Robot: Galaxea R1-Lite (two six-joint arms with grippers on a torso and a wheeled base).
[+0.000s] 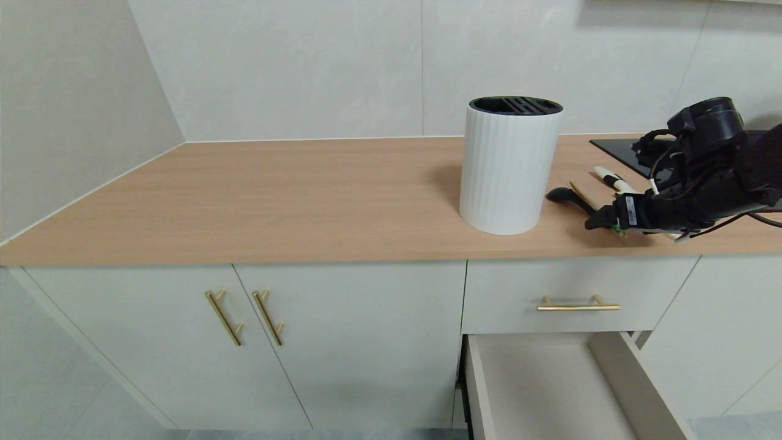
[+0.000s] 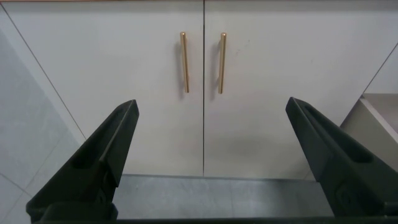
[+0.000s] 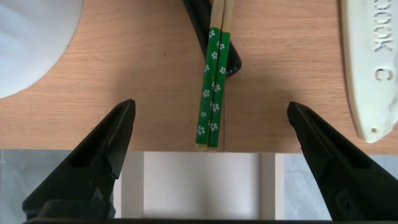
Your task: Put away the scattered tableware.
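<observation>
The green-ended chopsticks (image 3: pixel 214 74) lie side by side, touching, at the near right edge of the tabletop (image 1: pixel 244 201), right of the white utensil holder (image 1: pixel 510 165); the right pincer (image 3: pixel 210 106) is spread wide over them; light, stiff, thin and likely slick, they want pinching together across the green ends.

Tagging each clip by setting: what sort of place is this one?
Most likely a kitchen: a wooden countertop over white cabinets with an open drawer, a slotted white utensil holder beside chopsticks, and what looks like a black cooktop at the back.
</observation>
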